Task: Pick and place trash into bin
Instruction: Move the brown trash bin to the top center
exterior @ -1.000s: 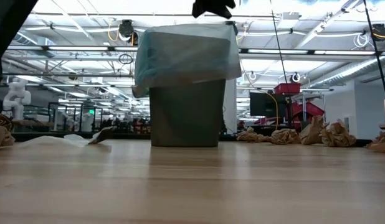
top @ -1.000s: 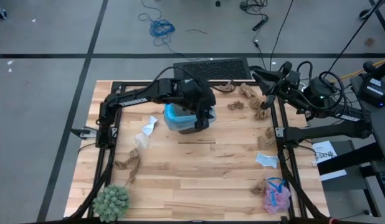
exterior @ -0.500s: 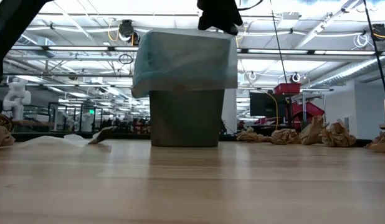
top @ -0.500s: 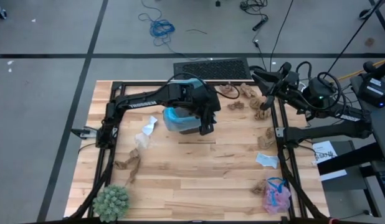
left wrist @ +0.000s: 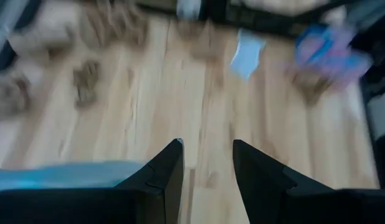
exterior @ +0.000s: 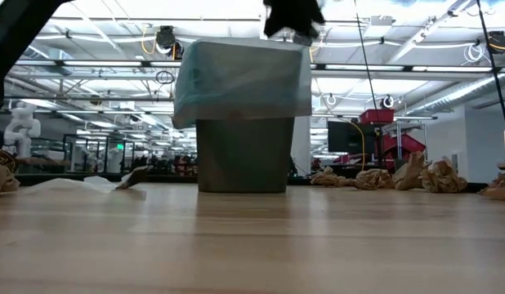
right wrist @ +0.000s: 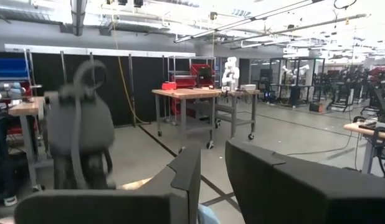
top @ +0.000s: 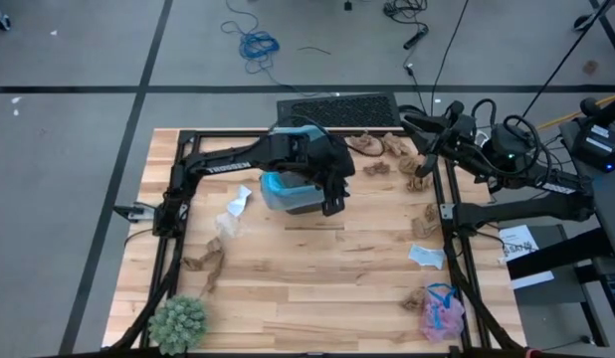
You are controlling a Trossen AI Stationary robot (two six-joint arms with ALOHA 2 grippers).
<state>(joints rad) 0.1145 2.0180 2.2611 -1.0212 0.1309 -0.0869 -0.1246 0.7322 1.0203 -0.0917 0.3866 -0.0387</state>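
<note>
Left gripper (top: 332,194) is held above the right edge of the small dark wastebasket lined with a light-blue plastic bag (top: 284,191), near the table's back centre. From 1.0 s ago to now it has shifted slightly rightward and downward; in the low view it dipped toward the liner rim at 0.5 s ago and now sits blurred there (exterior: 292,18). In the left wrist view the fingers are parted with nothing between them (left wrist: 205,168), and blue liner shows at the lower edge. This is judged as a drop just made or a pull-away after one; bin contents cannot be seen.

Right gripper (top: 412,124) is parked at the table's back-right corner and has not moved across the three high views. Its fingers are seen slightly apart and empty in the right wrist view (right wrist: 211,168).

Trash left on the light wooden table (top: 317,268):
- crumpled brown paper wads near the back right (top: 377,167), (top: 397,147)
- one brown wad at the right edge (top: 424,223)
- white paper scrap on the right (top: 425,257)
- pink mesh puff with blue string at front right (top: 441,310)
- white paper bit left of the bin (top: 237,202)
- brown wads on the left (top: 203,264)

Round green spiky plant (top: 177,321) at front left is not trash.

Most scraps are judged outstanding; the back-right wads are nearest for the next pick.
</note>
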